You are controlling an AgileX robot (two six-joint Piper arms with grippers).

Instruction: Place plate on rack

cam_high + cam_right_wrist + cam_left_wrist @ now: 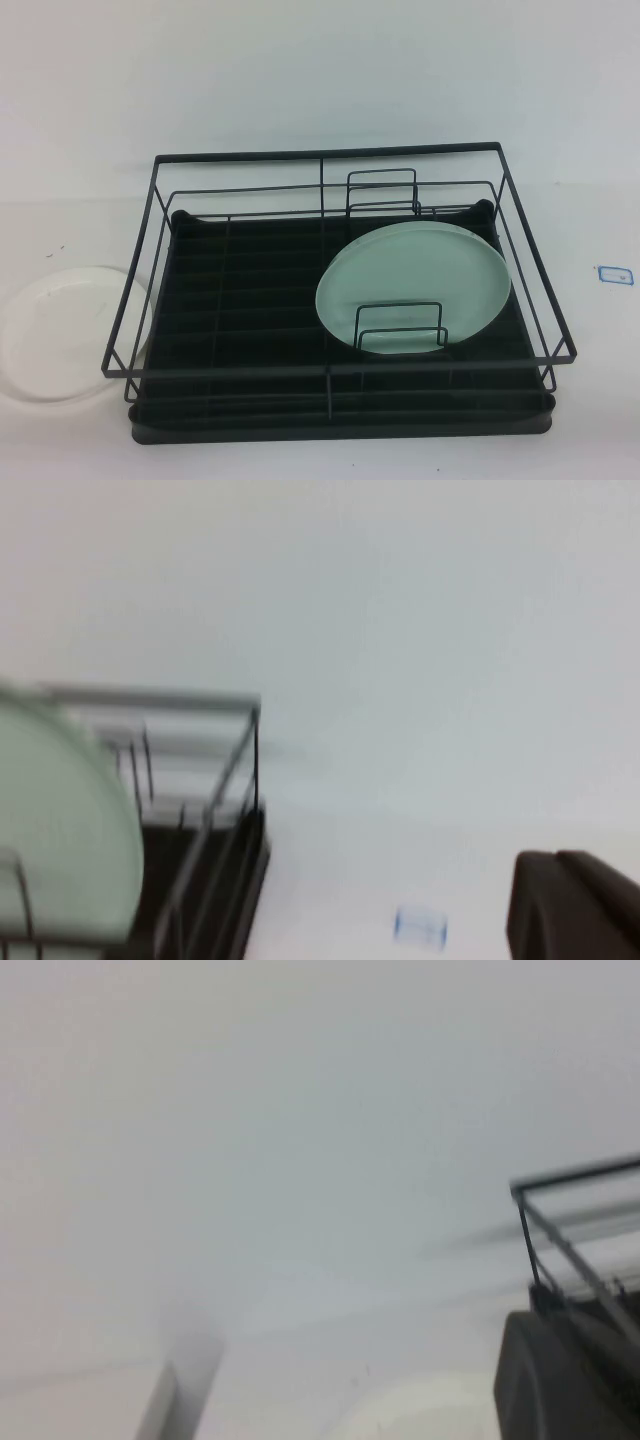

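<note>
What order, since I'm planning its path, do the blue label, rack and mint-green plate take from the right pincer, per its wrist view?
1. Blue label, on the table beside the right pincer.
2. Rack, its near corner.
3. Mint-green plate, inside the rack.
The left pincer hangs beyond the rack's left side.

We can read no text anywhere; the small blue-edged white label (614, 273) right of the black wire rack (340, 290) shows nothing legible.

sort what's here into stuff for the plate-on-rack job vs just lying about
For the job:
white plate, flat on the table left of the rack
black wire rack

Lying about:
mint-green plate, already propped in the rack
small blue-edged tag at right

Neither gripper shows in the high view.
</note>
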